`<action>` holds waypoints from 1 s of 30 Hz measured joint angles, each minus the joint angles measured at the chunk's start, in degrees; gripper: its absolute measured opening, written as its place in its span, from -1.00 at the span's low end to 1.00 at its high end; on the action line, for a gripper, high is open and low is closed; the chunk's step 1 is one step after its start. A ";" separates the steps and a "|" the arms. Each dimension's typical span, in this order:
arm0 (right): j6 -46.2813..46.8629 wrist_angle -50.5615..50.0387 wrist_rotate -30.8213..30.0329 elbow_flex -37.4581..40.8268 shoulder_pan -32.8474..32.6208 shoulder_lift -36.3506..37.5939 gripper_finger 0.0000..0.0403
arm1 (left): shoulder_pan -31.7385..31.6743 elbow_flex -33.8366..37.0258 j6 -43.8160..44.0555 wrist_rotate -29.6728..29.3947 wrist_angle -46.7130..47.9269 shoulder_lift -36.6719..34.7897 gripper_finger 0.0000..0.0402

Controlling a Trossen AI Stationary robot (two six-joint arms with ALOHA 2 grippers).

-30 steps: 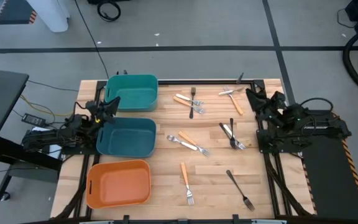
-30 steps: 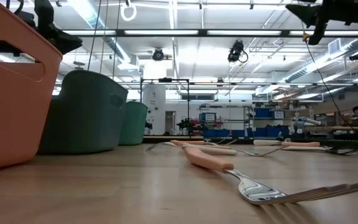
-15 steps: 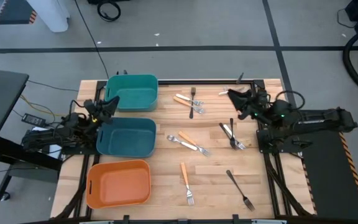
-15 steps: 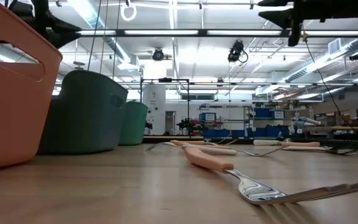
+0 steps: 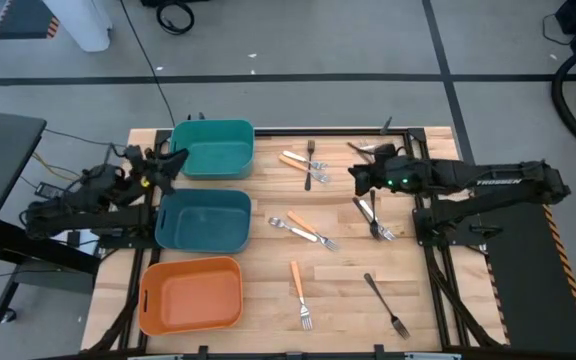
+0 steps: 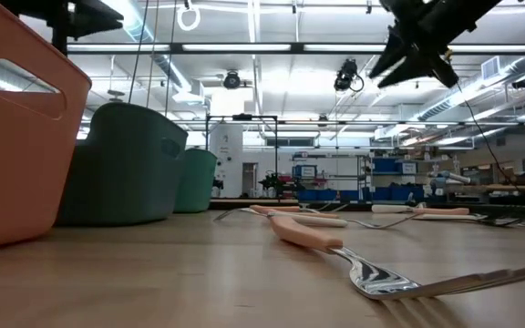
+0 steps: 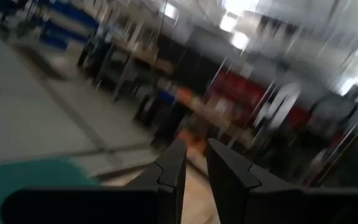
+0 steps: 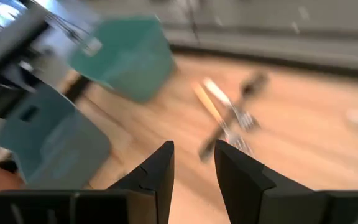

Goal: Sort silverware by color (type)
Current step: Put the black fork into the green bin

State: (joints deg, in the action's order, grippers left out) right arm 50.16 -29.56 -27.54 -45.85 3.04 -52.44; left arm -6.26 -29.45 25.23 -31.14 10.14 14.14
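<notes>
Sorting has barely started: all three bins (image 5: 207, 220) look empty to us and the silverware (image 5: 306, 232) lies scattered across the table's middle and right side. Right gripper (image 5: 358, 178) hovers empty, fingers apart; left gripper (image 5: 176, 160) near the left edge, slightly parted, empty.

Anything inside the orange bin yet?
Nothing seen from above: the orange bin shows only its bare floor. Both teal bins look empty too. All the silverware lies on the table.

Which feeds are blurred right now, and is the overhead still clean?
Both wrist views are motion-smeared: the right one shows bins and forks only as soft shapes. The high view is sharp. In the low view the near fork is soft and ceiling lights glare.
</notes>
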 joint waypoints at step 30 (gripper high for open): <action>24.43 -28.80 19.09 -2.83 6.45 -24.53 -0.39 | 0.02 -9.56 -6.43 0.03 4.86 23.49 -0.65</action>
State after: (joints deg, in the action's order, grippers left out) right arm 74.59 -58.36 -8.45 -48.69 9.49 -76.97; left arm -6.24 -39.00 18.81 -31.11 15.01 37.63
